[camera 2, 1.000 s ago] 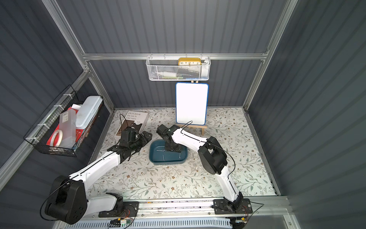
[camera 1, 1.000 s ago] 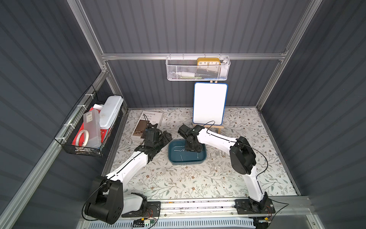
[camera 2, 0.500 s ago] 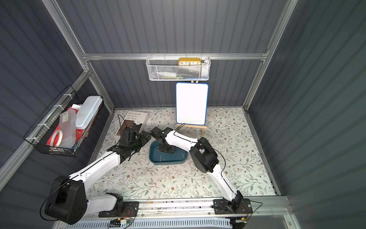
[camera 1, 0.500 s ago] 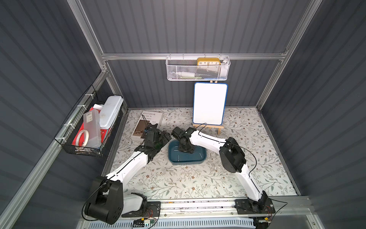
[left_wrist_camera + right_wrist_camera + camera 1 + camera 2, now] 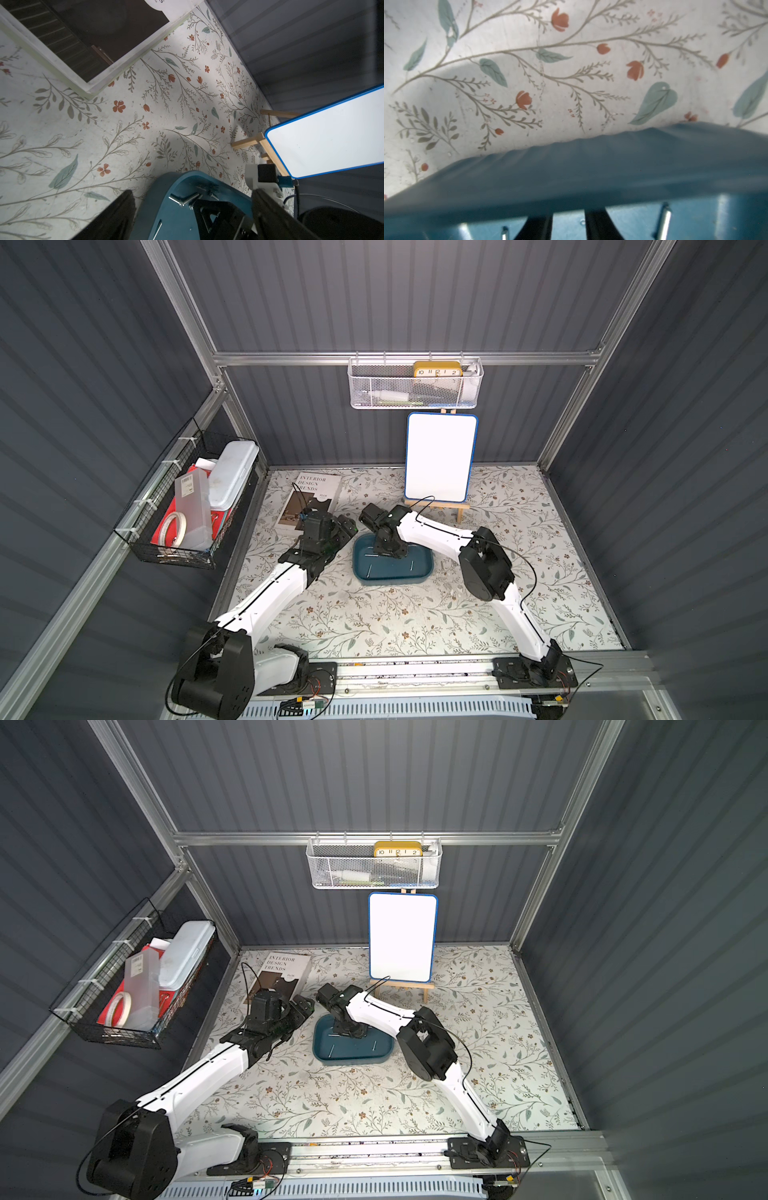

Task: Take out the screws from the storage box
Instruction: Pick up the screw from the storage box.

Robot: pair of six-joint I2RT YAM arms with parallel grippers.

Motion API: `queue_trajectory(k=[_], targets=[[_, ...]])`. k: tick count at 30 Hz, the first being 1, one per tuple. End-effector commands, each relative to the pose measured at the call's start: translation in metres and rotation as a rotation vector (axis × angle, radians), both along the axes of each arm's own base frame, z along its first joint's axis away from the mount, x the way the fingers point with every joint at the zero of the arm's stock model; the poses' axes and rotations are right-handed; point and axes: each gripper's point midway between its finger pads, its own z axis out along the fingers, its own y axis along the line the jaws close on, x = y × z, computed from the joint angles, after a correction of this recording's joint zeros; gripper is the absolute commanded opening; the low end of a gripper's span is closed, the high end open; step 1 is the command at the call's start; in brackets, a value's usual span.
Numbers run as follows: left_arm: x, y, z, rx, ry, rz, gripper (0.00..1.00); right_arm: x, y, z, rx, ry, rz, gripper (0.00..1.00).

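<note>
Right arm has swung its wrist across the storage box [image 5: 390, 580] from the right-hand part toward the back-left, elbow pulled in with it; left arm hasn't shifted. Now the right tool [image 5: 390, 552] points down inside the box, tips at or near the floor. All visible screws [image 5: 376, 556] lie flat on that floor: in a top view one runs lengthwise to the box just left of the tips, and two more sit nearer the front wall, well apart. Left wrist view shows two crossed screws [image 5: 184, 199] touching or just beside that tool. Right wrist view: fingers [image 5: 537, 226] part-way apart, bare box floor in the gap, a screw off to each side, none seen between them. Left tool [image 5: 347, 527] is spread wide and empty, over the counter [image 5: 374, 614] just outside the box's back-left corner. Right arm is clearly nearer; my read is the pick hinges on centring that gap across one screw's shank.
</note>
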Motion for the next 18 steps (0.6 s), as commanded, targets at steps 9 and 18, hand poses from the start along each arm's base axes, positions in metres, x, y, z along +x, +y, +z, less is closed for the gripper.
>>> queue_trajectory(k=[9, 18], targets=[[-0.0097, 0.0053, -0.0101, 0.003, 0.03, 0.013, 0.91, -0.0034, -0.0126, -0.0197, -0.065, 0.026, -0.011, 0.23], [-0.0098, 0.0067, -0.0054, 0.007, 0.021, 0.018, 0.91, 0.0032, -0.0051, -0.0139, -0.024, -0.001, -0.019, 0.25]])
